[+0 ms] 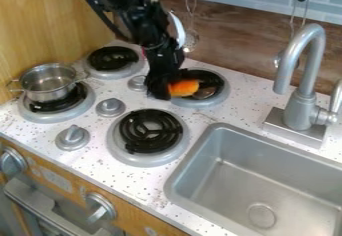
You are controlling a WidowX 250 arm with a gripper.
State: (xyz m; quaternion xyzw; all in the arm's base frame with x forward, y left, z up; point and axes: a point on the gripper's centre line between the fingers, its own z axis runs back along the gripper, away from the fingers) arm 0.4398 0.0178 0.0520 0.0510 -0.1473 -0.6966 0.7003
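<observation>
The black gripper (164,86) hangs down from the top left over the back right burner (217,96). An orange, rounded object (184,88) is right against the gripper's right side, over the left part of that burner. The gripper hides part of the object's left end. A small brownish patch (206,92) shows on the burner just right of the orange object; what it is, I cannot tell.
A metal pot (48,82) stands on the front left burner. Two other burners (150,132) (113,60) and several knobs (110,107) surround the gripper. To the right are the sink (267,180) and faucet (304,90); utensils (191,40) hang behind.
</observation>
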